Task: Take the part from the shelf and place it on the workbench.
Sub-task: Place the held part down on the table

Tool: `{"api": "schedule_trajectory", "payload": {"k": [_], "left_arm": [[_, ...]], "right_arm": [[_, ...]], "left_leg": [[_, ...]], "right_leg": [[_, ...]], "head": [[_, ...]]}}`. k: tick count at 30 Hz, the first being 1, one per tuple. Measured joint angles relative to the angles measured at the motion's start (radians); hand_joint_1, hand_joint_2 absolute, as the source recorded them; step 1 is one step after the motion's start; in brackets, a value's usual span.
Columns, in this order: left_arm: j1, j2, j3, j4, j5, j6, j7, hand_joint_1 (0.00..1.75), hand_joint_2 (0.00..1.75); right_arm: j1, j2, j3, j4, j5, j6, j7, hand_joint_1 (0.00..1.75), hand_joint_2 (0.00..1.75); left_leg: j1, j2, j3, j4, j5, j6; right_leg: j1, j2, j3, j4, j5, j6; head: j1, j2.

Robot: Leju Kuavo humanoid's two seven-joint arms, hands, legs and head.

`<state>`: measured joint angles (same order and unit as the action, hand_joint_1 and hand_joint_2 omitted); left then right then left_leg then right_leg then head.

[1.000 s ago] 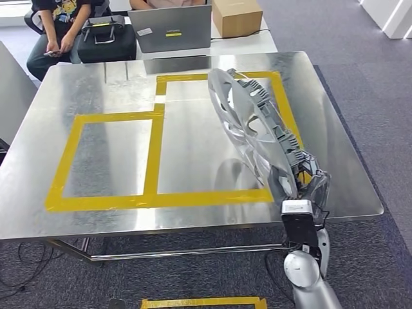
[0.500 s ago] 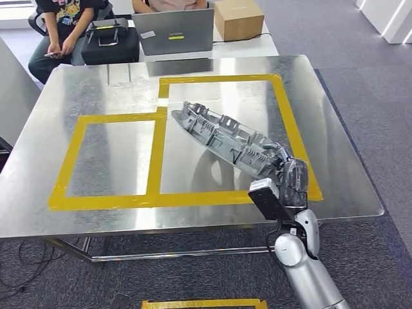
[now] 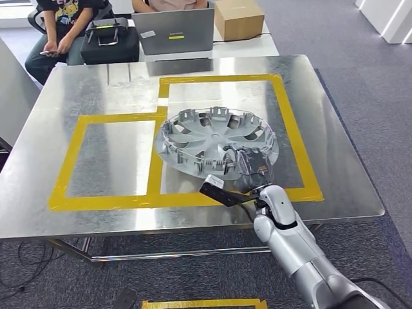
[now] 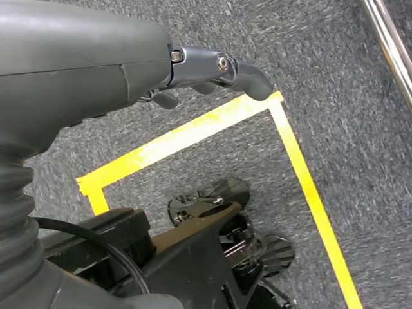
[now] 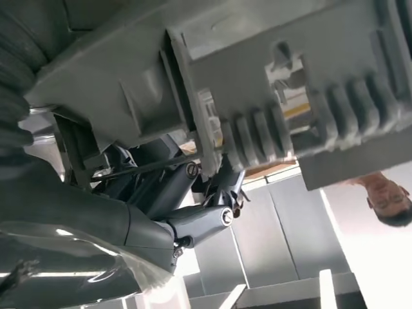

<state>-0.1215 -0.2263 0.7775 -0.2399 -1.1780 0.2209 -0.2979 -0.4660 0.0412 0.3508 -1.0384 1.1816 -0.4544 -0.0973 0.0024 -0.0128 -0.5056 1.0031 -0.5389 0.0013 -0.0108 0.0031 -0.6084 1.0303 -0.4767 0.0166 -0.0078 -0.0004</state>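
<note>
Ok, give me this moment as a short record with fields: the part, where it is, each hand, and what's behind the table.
part: silver hubcap, ribbed inner side up
place: over the larger yellow tape box on the steel workbench, near flat
right hand: grips the hubcap's near rim
left hand: holds nothing, hangs over grey carpet
behind: laptop, cardboard box, black bag, seated person

My right arm [image 3: 301,251] reaches up from the lower right, silver forearm angled inward, wrist bent over the bench [image 3: 194,219] edge. My right hand [image 3: 250,168] grips the near rim of the part [image 3: 214,138], fingers [image 5: 194,222] curled onto its ribbed underside. My left hand [image 4: 145,64] hangs low over the floor, holding nothing, fingers [image 4: 228,67] loosely extended
</note>
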Motion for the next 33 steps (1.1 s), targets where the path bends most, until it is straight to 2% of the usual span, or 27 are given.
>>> {"api": "schedule_trajectory", "payload": {"k": [4, 8, 16, 20, 25, 33], "left_arm": [[-0.001, 0.003, -0.011, 0.000, -0.007, -0.009, 0.009, 0.00, 1.75], [-0.004, 0.004, -0.025, 0.000, -0.013, -0.016, 0.019, 0.00, 1.75], [-0.006, 0.008, -0.044, 0.000, -0.005, -0.009, 0.029, 0.00, 1.75], [-0.005, 0.011, -0.047, 0.000, 0.003, 0.000, 0.029, 0.00, 0.00], [-0.001, 0.014, -0.047, 0.000, 0.034, 0.019, 0.023, 0.00, 0.00], [0.011, 0.023, -0.027, 0.000, 0.073, 0.032, -0.013, 0.00, 0.00]], "right_arm": [[-0.078, 0.000, 0.036, 0.130, 0.063, 0.004, 0.045, 1.75, 1.75], [-0.141, 0.000, 0.062, 0.257, 0.106, 0.002, 0.084, 0.00, 0.00], [-0.192, 0.000, 0.071, 0.393, 0.112, -0.012, 0.092, 0.00, 0.00], [-0.192, -0.001, 0.071, 0.411, 0.111, -0.015, 0.081, 0.00, 0.00], [-0.154, -0.009, 0.071, 0.363, 0.070, 0.014, 0.006, 0.00, 0.00], [-0.039, -0.082, 0.105, 0.033, -0.122, 0.276, -0.093, 0.00, 0.00]], "left_leg": [[0.000, 0.000, 0.000, 0.000, 0.000, 0.000], [0.000, 0.000, 0.000, 0.000, 0.000, 0.000], [0.000, 0.000, 0.000, 0.000, 0.000, 0.000], [0.000, 0.000, 0.000, 0.000, 0.000, 0.000], [0.000, 0.000, 0.000, 0.000, -0.001, 0.000], [0.000, 0.001, 0.001, 0.000, -0.003, 0.001]], "right_leg": [[0.000, 0.000, 0.000, 0.000, 0.000, 0.000], [0.000, 0.000, 0.000, 0.000, 0.000, 0.000], [0.000, 0.000, 0.000, 0.000, 0.000, 0.000], [0.000, 0.000, 0.000, 0.000, 0.000, 0.000], [0.000, 0.000, 0.000, 0.000, 0.000, 0.000], [0.000, 0.003, 0.000, -0.001, -0.001, 0.001]], "head": [[0.000, 0.000], [0.000, 0.000], [0.000, 0.000], [0.000, 0.000], [0.000, 0.000], [0.000, 0.000]]}}
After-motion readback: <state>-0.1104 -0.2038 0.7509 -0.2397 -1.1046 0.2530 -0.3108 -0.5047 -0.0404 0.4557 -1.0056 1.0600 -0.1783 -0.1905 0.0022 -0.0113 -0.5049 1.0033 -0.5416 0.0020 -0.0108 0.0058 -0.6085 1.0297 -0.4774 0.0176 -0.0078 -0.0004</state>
